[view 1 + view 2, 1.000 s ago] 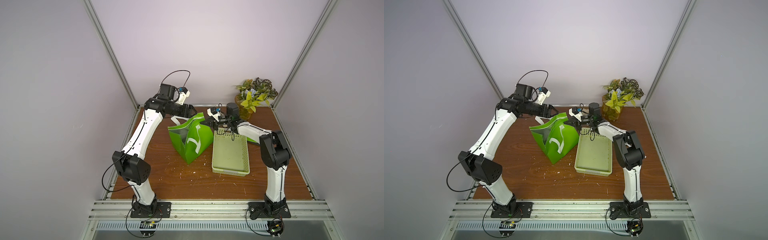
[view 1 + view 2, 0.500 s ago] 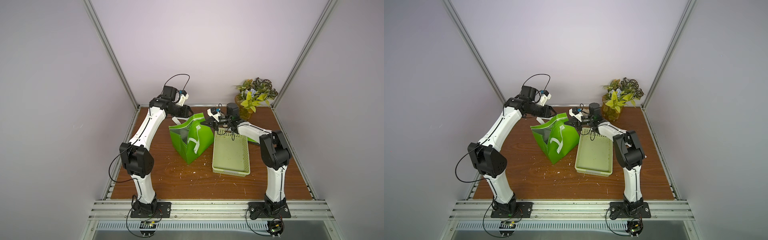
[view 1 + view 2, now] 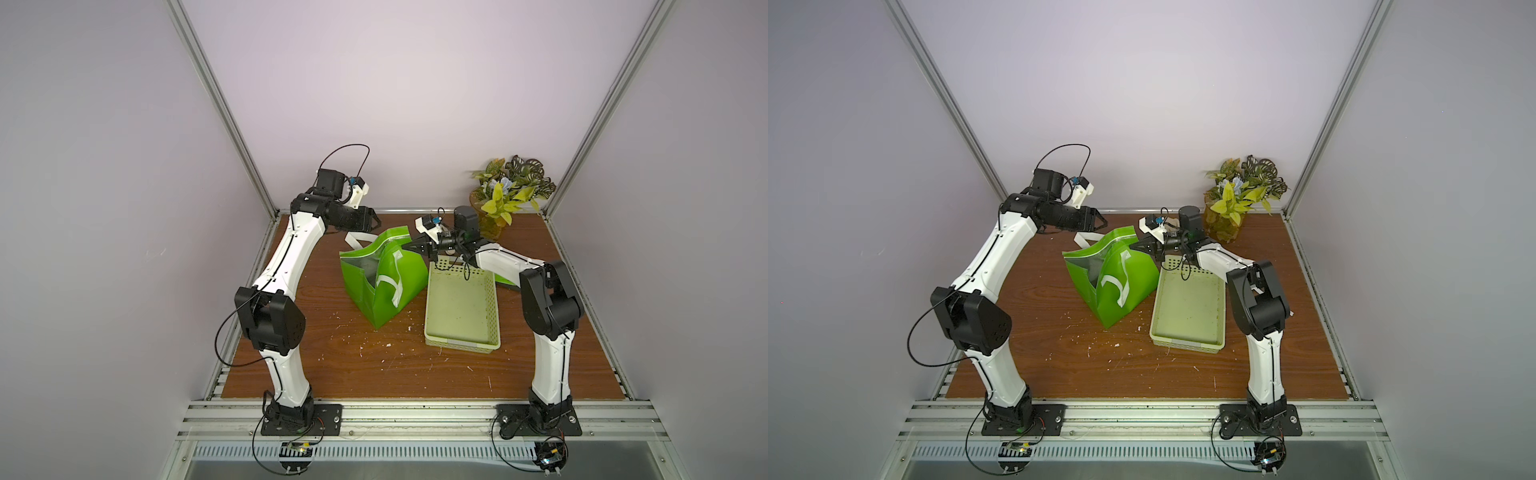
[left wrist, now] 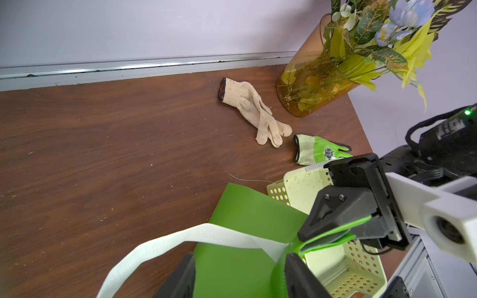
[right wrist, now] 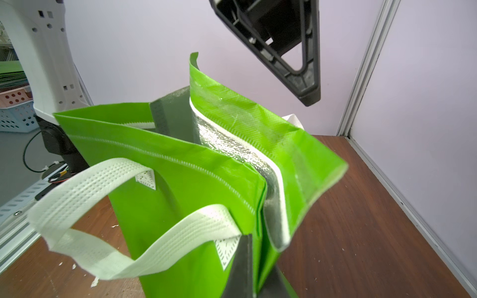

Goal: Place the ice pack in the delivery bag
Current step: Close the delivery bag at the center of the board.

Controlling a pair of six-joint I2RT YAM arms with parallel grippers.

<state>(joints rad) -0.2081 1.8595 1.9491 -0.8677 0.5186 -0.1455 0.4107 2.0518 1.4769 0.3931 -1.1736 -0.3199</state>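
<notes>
Top views, both: left gripper [image 3: 376, 222] hangs above the rear rim of the bright green, foil-lined soft delivery bag [image 3: 386, 286], jaws released and holding nothing. The bag stands mid-way across the brown wooden table [image 3: 332, 365], mouth open, white strap handle [image 3: 353, 237] flopped rearward. Right gripper [image 3: 409, 248]: jaws clenched on the bag's upper edge. Just beside the bag: pale green perforated plastic basket [image 3: 461, 344]. Far right corner: amber vase of artificial foliage [image 3: 494, 226].

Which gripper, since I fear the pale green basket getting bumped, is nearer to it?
Right. The right gripper, shut on the rim of the delivery bag, sits by the far corner of the basket; the left gripper hovers open over the bag's far side.
</notes>
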